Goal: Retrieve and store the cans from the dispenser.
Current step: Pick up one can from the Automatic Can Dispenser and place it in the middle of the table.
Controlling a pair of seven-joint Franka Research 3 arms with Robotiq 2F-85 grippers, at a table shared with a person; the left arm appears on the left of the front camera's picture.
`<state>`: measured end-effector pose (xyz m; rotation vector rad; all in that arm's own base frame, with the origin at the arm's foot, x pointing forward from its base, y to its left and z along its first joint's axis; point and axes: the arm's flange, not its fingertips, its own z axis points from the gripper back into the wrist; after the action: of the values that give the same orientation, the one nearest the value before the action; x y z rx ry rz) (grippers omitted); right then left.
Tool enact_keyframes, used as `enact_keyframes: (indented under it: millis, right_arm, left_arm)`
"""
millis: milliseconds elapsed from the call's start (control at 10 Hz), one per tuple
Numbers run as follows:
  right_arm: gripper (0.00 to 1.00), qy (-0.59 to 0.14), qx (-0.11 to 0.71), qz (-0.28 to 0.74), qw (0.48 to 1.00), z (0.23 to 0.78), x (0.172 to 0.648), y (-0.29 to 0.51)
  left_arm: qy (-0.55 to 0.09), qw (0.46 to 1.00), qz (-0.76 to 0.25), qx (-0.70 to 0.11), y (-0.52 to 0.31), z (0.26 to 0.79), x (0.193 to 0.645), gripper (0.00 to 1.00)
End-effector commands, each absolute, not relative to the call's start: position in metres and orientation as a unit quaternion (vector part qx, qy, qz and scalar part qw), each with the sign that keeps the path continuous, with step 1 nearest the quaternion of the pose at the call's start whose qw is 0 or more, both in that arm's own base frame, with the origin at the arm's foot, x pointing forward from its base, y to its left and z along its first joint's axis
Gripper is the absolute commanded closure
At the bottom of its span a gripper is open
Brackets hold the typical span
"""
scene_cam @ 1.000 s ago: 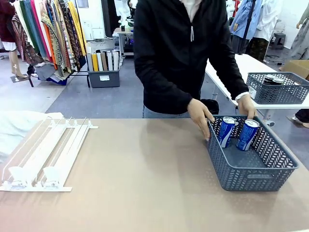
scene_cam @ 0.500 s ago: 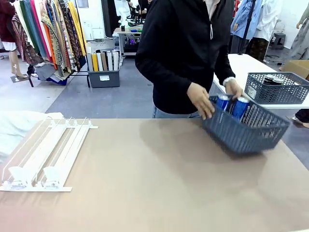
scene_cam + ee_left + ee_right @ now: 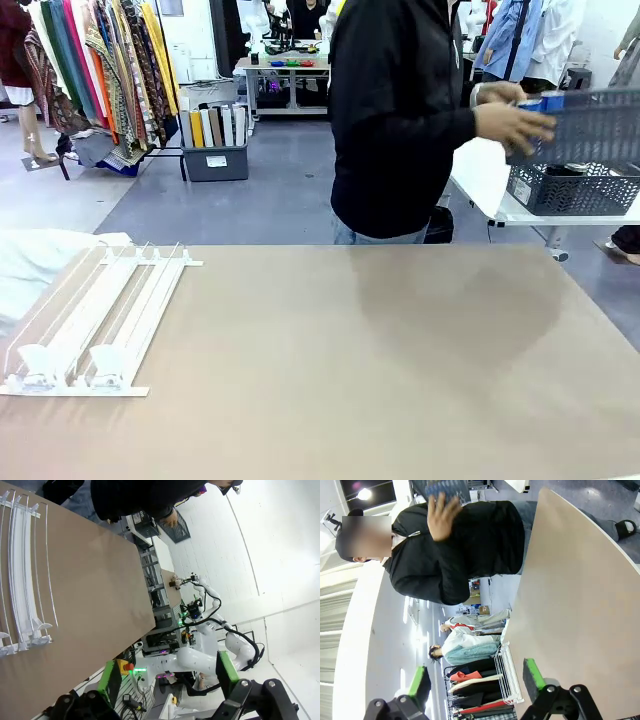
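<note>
Above the table's far right, both hands lift a grey basket; both end effectors released.

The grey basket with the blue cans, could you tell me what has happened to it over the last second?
The person's hand has lifted the grey basket with its blue cans off the table and carried it rightward. The dispenser stayed put.

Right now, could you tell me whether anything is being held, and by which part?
The person's hand grips the grey basket by its near end, lifted off the table. Both grippers, left and right, are open and hold nothing.
</note>
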<state>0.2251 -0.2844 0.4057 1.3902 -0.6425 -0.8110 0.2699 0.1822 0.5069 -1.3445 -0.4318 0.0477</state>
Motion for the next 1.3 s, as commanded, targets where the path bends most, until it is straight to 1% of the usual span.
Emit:
enact_keyframes:
  millis: [0,1200]
  right_arm:
    - [0.00,-0.281,0.613,-0.356,0.647,0.4097,0.2235,-0.2831]
    - [0.00,-0.281,0.613,-0.356,0.647,0.4097,0.2235,-0.2831]
  left_arm:
    - [-0.204,0.754,0.021,-0.624,0.1809,0.5077,0.2708,0.00]
    - [-0.204,0.754,0.021,-0.624,0.1809,0.5077,0.2708,0.00]
